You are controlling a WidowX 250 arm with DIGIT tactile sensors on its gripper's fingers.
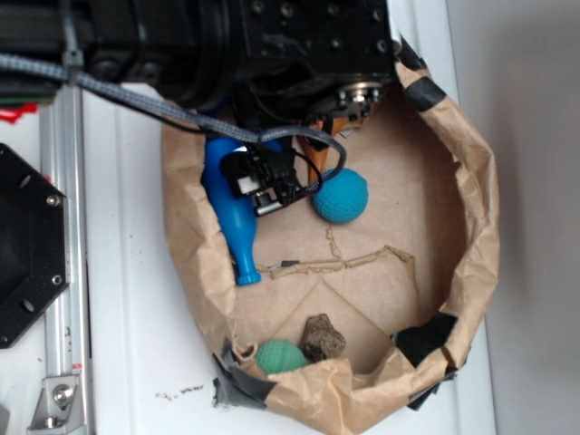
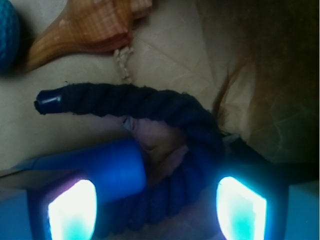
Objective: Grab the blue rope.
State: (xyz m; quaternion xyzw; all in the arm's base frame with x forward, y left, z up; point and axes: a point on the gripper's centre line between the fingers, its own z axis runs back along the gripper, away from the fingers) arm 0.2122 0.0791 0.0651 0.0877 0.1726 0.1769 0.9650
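Observation:
The blue rope (image 2: 150, 102), thick dark navy twisted cord with a lighter capped end at the left, curls in a hook shape on the brown paper. Its lower stretch runs between my fingers. My gripper (image 2: 157, 207) is open, its glowing pads (image 2: 72, 210) standing wide on either side of the rope without touching it. In the exterior view the gripper (image 1: 272, 181) hangs low inside the paper bag, and the rope is hidden beneath the arm.
A bright blue bowling pin (image 1: 231, 213) lies against the left finger, its base (image 2: 110, 165) beside the rope. A teal ball (image 1: 342, 196), an orange shell (image 2: 90, 25), a green ball (image 1: 281, 356) and a brown lump (image 1: 323, 339) share the crumpled bag (image 1: 476, 227).

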